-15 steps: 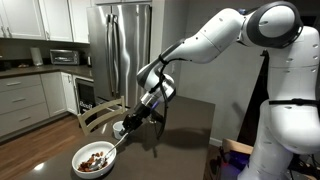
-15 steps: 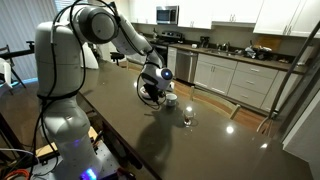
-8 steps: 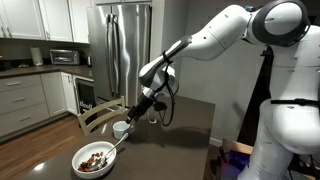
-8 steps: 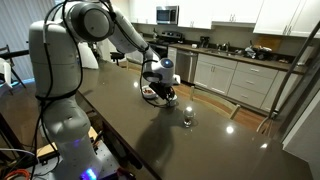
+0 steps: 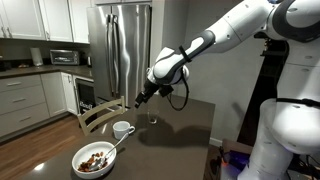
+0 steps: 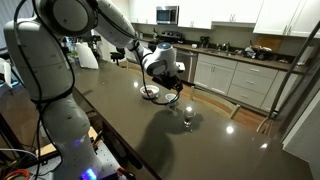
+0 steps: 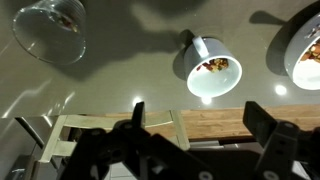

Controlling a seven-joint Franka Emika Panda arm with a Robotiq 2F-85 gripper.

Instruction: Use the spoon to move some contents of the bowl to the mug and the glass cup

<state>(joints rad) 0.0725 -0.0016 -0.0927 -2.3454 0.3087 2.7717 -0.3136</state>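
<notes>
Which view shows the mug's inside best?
Wrist view: it looks down into the mug, showing brown pieces inside and the handle. In both exterior views it is small and side-on, its inside hidden.

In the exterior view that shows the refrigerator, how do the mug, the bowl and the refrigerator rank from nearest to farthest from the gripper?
From the gripper:
1. mug, on the table below it.
2. bowl, further toward the camera.
3. refrigerator, standing behind the table.
</notes>
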